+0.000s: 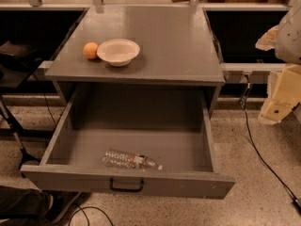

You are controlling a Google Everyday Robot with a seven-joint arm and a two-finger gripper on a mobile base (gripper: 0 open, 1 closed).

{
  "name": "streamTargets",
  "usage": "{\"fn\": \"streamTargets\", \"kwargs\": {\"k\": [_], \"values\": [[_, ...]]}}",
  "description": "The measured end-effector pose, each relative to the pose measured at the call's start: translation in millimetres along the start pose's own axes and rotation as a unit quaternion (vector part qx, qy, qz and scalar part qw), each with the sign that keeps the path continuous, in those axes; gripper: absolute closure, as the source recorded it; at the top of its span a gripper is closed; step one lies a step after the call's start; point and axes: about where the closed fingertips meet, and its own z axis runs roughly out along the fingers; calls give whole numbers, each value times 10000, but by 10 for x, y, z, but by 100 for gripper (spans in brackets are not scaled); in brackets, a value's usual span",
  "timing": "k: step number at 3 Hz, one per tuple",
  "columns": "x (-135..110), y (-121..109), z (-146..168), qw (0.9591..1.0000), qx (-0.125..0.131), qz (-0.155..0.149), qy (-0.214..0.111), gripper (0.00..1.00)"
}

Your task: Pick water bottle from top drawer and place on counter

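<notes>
- Water bottle (132, 160) is lying on its side on the floor of the top drawer (207, 185), just behind the front panel, cap pointing right.
- Drawer is sitting pulled out; the counter (174, 46) is carrying a bowl (118, 51) and an orange (91, 50) at its left.
- Gripper (277, 105) is hanging at the right edge of view, well apart from the bottle; open or closed, I cannot tell.
- Judging this as the approach step: the next move is calling for a reach over the front panel and a descent across the bottle's body.
</notes>
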Motion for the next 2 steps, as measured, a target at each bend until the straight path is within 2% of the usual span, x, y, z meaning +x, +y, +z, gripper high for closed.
{"fn": "streamTargets", "kwargs": {"k": [2], "values": [[-2,13,14,10000,-26,-2,16,0]]}}
